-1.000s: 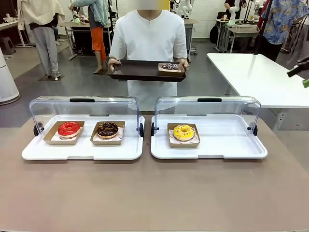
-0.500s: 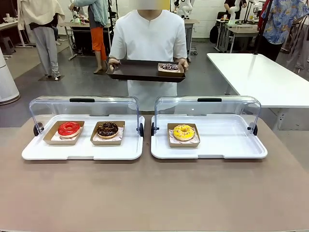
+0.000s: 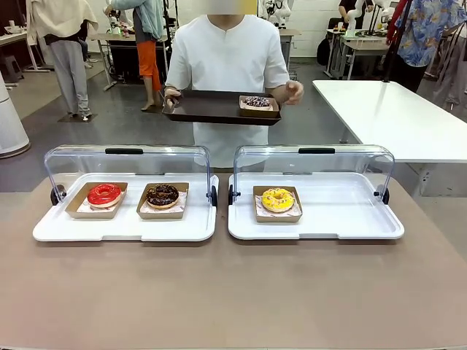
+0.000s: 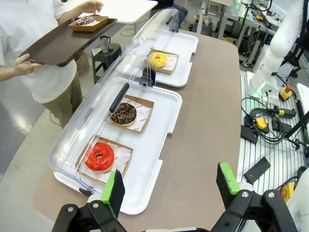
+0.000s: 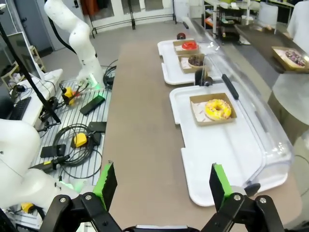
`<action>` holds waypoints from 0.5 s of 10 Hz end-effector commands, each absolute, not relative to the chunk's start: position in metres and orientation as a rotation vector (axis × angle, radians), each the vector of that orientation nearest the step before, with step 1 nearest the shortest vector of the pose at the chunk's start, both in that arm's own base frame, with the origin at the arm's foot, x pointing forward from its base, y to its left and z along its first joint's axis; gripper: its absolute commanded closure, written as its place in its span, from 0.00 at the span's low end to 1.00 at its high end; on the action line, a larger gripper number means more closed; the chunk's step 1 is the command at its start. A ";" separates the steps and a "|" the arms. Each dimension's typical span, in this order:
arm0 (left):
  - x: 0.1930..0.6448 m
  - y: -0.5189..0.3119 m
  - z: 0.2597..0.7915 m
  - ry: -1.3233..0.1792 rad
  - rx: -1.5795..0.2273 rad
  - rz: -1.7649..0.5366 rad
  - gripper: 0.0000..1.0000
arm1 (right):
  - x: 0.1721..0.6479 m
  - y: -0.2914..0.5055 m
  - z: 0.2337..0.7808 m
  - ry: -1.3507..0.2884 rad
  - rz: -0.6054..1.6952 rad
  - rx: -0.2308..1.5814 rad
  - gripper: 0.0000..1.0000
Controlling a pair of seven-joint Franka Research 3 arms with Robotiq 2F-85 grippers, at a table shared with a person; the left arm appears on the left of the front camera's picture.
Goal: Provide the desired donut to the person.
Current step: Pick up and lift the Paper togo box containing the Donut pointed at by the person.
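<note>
The person (image 3: pixel 226 65) stands past the far edge of the desk (image 3: pixel 233 292), holding a brown tray (image 3: pixel 211 109). One hand (image 3: pixel 171 98) grips one end of it. The other hand (image 3: pixel 293 91) is lifted just beside the other end. A sprinkle donut (image 3: pixel 257 101) sits in a paper box on that tray, near the lifted hand.

Two white trays lie side by side along the far edge of the desk, with their clear lids (image 3: pixel 128 164) tipped up at the back. The left white tray (image 3: pixel 124 230) holds a red donut (image 3: pixel 104 194) and a chocolate donut (image 3: pixel 162 195), each in its own paper box. The right white tray (image 3: pixel 350 219) holds a yellow donut (image 3: pixel 277 198) in a box.

The left tool (image 4: pixel 171 182) hangs over the desk's left end, spread wide, holding nothing. The right tool (image 5: pixel 162 181) hangs over the right end, also spread wide and holding nothing.
</note>
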State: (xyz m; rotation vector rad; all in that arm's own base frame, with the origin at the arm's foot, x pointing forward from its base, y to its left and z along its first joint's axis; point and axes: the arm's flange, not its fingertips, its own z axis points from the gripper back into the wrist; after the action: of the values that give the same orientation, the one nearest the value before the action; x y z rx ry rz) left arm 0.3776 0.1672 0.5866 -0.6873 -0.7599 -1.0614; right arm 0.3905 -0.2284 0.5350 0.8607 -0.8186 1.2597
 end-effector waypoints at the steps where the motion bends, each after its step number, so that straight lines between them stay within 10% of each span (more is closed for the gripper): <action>1: 0.377 0.168 0.588 -0.773 -0.698 -1.067 0.00 | 0.385 -0.226 0.534 -0.839 1.263 0.809 0.00; 5: 0.377 0.168 0.588 -0.773 -0.698 -1.067 0.00 | 0.387 -0.230 0.539 -0.830 1.255 0.833 0.00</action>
State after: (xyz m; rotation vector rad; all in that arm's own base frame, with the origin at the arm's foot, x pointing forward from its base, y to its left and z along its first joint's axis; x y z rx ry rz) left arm 0.3776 0.1673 0.5866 -0.6873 -0.7600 -1.0612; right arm 0.3916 -0.2323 0.5366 0.8130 -0.8152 1.2179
